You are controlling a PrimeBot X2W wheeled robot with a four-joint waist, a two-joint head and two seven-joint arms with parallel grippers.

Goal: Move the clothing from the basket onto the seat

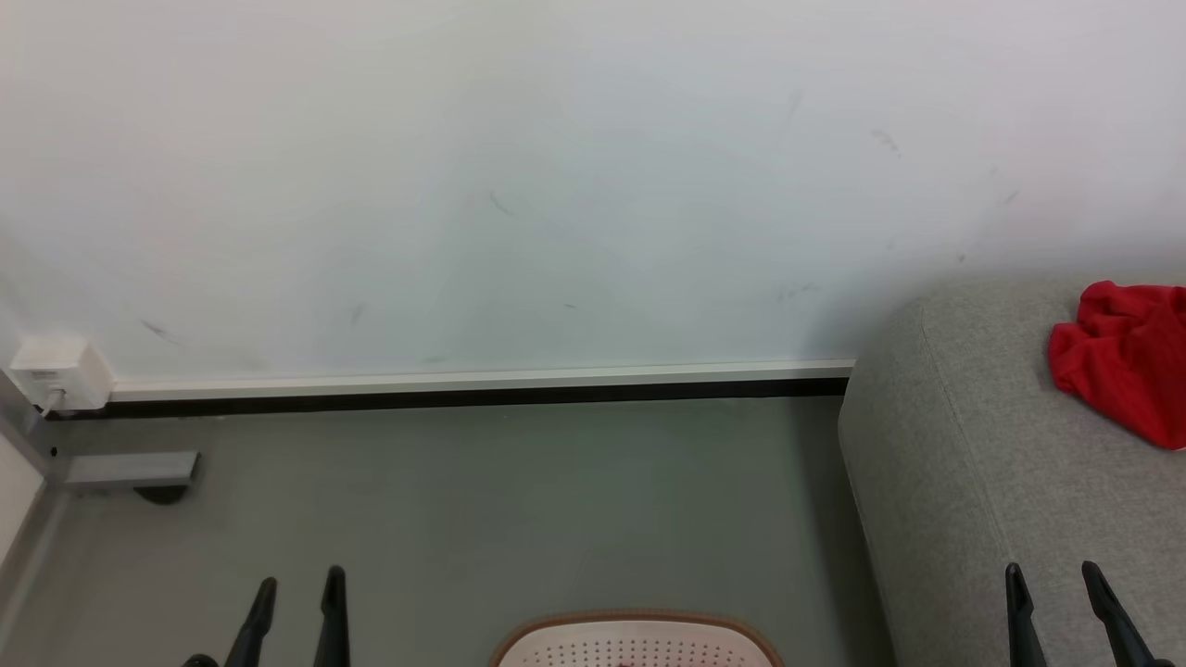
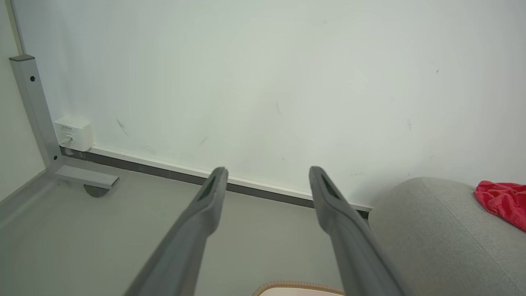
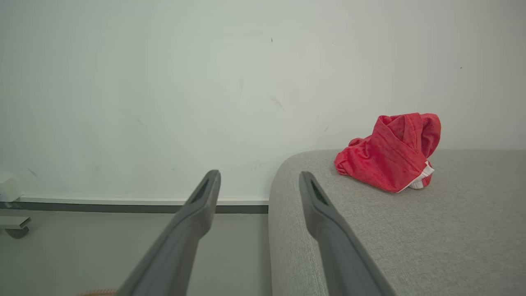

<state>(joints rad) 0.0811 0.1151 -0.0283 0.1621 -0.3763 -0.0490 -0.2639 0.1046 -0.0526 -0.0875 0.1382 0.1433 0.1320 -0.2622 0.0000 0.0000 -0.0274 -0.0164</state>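
Head view
Left gripper [image 1: 302,576]: lower left, above the floor [image 1: 463,500]; fingers a little apart, nothing between them.
Right gripper [image 1: 1052,566]: lower right, in front of the sofa [image 1: 954,463]; fingers parted, holding nothing.
Red garment [image 1: 1126,366]: crumpled on top of the sofa at the right edge, well apart from both grippers.
Basket [image 1: 635,616]: on the floor at the bottom edge, between the two grippers, near the sofa's end.
Wall [image 1: 556,185]: pale, with a white box [image 1: 57,371] low at the left.

Left wrist view
Fingers: spread wide and empty, pointing at the line where wall meets floor.
Sofa: rounded end at the right, with the garment lying on it at the far right.
Basket: brown rim at the bottom edge.

Right wrist view
Fingers: spread wide and empty, one over the floor, the other over the sofa's rounded end.
Garment: a bunched heap on the sofa top, beyond the fingertips and to their right, with white trim at its lower right.
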